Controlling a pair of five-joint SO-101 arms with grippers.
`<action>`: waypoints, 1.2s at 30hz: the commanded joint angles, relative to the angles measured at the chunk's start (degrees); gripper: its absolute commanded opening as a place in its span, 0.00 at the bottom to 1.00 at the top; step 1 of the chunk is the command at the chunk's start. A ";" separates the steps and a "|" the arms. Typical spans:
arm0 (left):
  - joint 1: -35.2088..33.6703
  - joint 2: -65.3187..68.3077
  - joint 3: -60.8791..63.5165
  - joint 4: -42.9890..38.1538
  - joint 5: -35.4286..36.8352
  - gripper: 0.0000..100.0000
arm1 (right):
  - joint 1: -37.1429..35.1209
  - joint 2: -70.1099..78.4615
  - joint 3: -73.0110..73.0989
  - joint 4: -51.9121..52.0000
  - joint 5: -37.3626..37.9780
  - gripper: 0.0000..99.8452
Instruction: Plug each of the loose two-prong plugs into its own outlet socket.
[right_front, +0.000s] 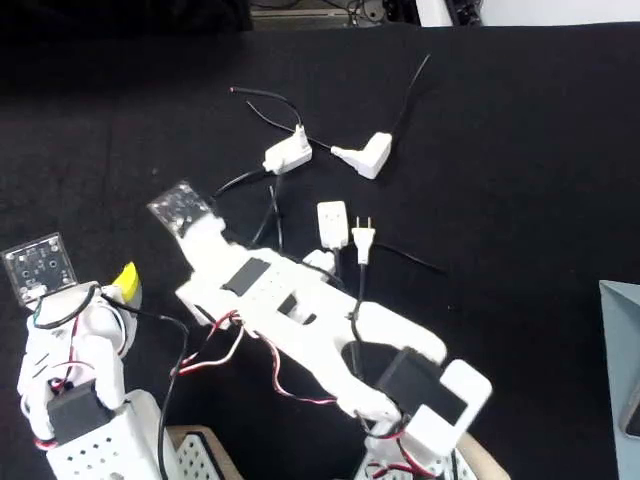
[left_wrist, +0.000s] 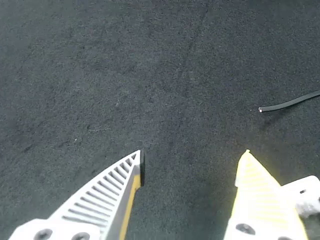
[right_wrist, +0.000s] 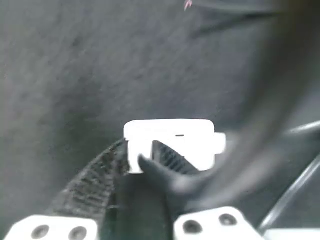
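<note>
One socket (right_wrist: 175, 131) half behind end effector (right_wrist: 142, 161).

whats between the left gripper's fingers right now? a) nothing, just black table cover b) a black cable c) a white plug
a: in the left wrist view the left gripper stands open over the black table cover, and the cable end lies off to one side.
</note>
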 joint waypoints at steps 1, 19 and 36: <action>-0.31 -0.44 -0.40 -1.32 0.62 0.30 | 1.05 1.80 0.31 1.49 4.22 0.01; -0.31 -0.44 -0.40 -0.97 0.62 0.30 | 13.71 1.36 -2.95 -9.93 6.07 0.02; -0.31 -0.44 1.10 -1.32 0.53 0.30 | 14.42 -16.75 -2.51 3.69 3.52 0.18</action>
